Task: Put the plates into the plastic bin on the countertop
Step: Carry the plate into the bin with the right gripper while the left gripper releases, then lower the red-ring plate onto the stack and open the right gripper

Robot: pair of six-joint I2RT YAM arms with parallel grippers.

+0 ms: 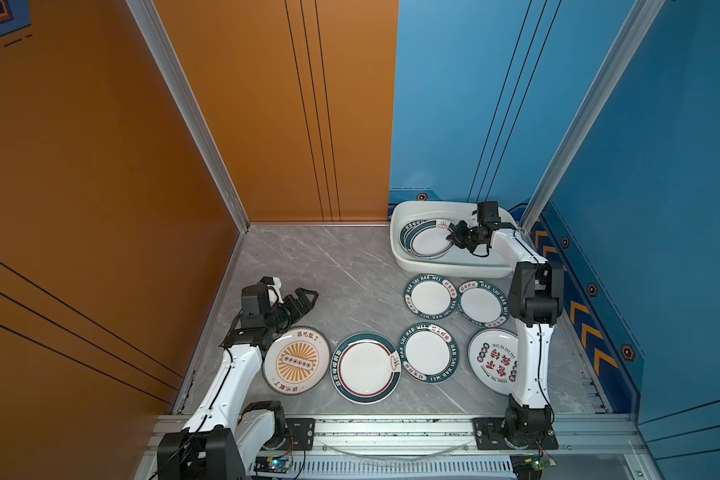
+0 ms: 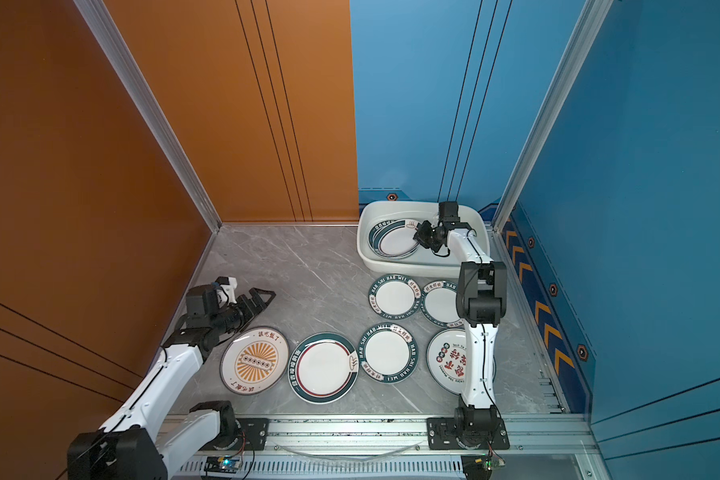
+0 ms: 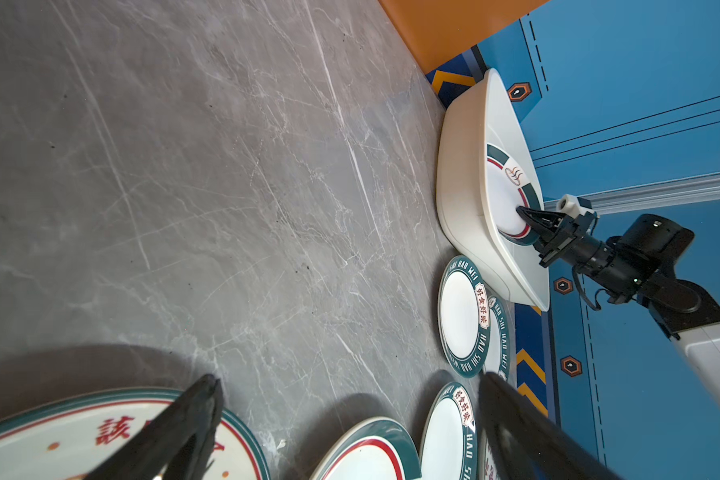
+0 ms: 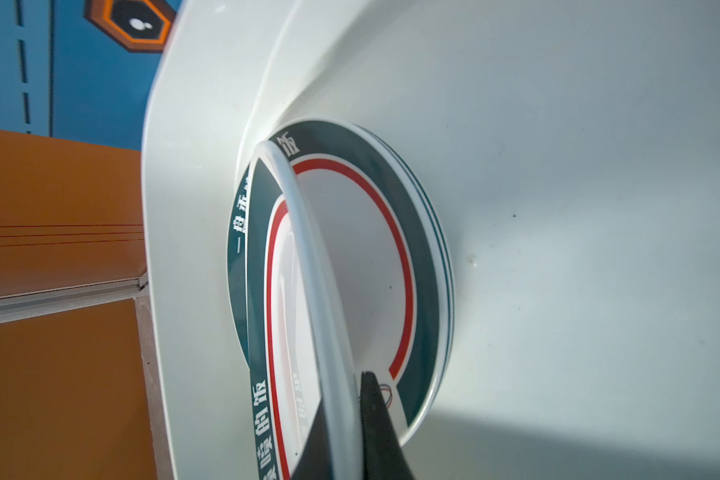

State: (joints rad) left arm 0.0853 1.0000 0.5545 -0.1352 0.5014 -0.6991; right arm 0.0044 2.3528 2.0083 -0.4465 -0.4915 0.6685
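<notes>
The white plastic bin (image 1: 433,266) (image 2: 391,268) stands at the back right of the grey countertop (image 1: 329,266). My right gripper (image 1: 449,237) (image 2: 416,237) (image 4: 346,395) reaches into it, shut on the rim of a green-rimmed plate (image 1: 429,243) (image 4: 308,249). That plate tilts over a stack of plates (image 4: 416,257) lying in the bin. Several plates lie on the countertop, among them a sunburst plate (image 1: 296,360), a red-ringed plate (image 1: 365,368) and a lettered-rim plate (image 1: 429,358). My left gripper (image 1: 310,300) (image 2: 267,300) (image 3: 350,378) is open and holds nothing, just beyond the sunburst plate.
Two more lettered-rim plates (image 1: 430,296) (image 1: 482,304) sit in front of the bin. My right arm partly hides a red-character plate (image 1: 493,361). An aluminium rail (image 1: 391,428) runs along the front edge. Orange and blue walls close in the back and sides.
</notes>
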